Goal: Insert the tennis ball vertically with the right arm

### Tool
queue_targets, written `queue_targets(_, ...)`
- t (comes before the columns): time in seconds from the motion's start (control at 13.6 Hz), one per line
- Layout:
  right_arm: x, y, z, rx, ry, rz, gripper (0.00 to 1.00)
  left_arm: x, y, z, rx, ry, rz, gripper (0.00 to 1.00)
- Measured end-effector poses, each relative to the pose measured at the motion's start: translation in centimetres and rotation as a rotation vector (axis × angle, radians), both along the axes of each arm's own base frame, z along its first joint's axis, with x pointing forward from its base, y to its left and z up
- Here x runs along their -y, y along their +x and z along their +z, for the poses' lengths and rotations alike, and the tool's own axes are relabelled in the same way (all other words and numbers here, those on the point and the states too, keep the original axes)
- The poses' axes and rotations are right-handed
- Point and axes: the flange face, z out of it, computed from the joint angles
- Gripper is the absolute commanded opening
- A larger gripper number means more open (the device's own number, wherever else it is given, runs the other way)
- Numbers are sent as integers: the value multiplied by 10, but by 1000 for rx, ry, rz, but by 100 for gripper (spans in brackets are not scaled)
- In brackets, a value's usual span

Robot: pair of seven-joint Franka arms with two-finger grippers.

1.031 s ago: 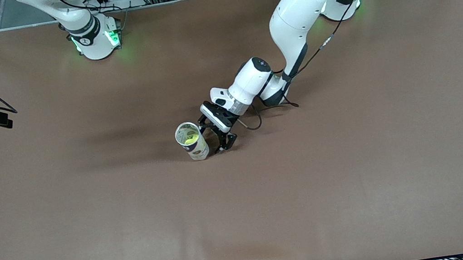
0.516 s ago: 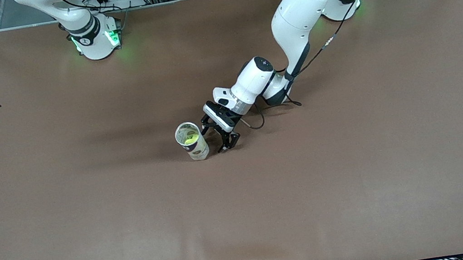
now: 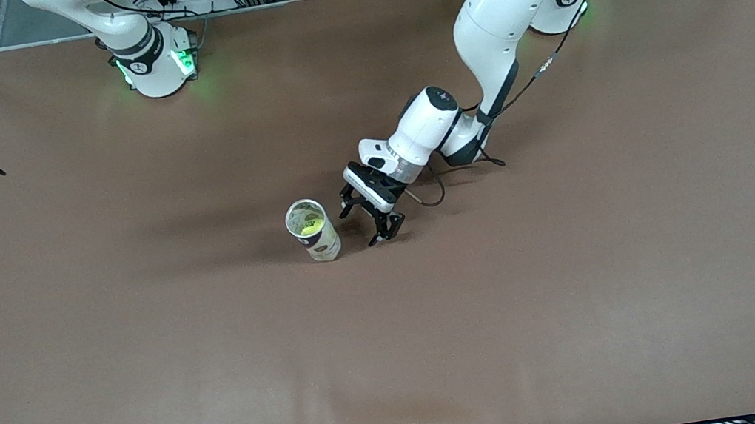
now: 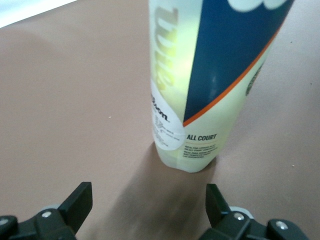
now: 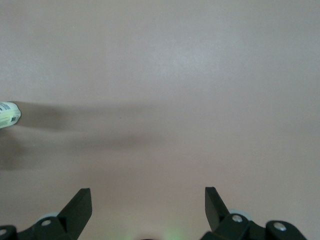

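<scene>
Starting at the right arm's end of the counter [image 3: 150, 395]: right claw [image 5: 147, 200] hanging above bare brown surface, spread wide, gripping nothing. Shows only the foot of the can and a long shadow at the edge of its own wrist view. Well apart from the task's things, by every sign waiting.

Moving on toward the middle of the counter: tennis ball can [image 3: 318, 236] standing on its base, long axis vertical, open mouth up. Looks slightly tilted in the front view, though probably only from the camera's angle. Clear wall with a blue and orange label, readable close up in the left wrist view. Inside it, seen down through the mouth, tennis ball [image 3: 310, 229], yellow-green, sitting low in the tube. Judged from that: insertion already made, nothing more to drop in.

Next along, toward the left arm's end: left claw [image 3: 363, 227], low over the counter just beside the can, spread wide and empty. Faces the can's lower wall square on; a clear strip of counter between fingertips [image 4: 80, 200] and can, so near but not touching.

Key relation for whatever comes next: can lies straight ahead of the left claw and close, far off to one side of the right claw. Far nearer to the left arm, then. Any re-grip would likely come from the side, across the vertical axis, around the lower body. Worth keeping any retreat clean too, since a nudge against a tall light tube could tip it and spill the ball.
</scene>
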Motion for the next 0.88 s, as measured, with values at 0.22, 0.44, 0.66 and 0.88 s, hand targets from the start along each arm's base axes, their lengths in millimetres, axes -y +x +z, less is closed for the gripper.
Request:
queue_targets(0.22, 4, -9, 1, -1, 2, -8, 100, -14, 7, 18, -18, 30, 5, 100)
queue_targets(0.44, 12, -14, -2, 7, 3, -22, 100, -29, 23, 49, -55, 78, 11, 100)
queue_targets(0.66, 13, -11, 3, 45, 0, -22, 100, -50, 46, 81, -95, 125, 32, 100)
queue_targets(0.88, 13, -11, 22, 75, 6, -24, 100, -77, 68, 115, -172, 179, 74, 100)
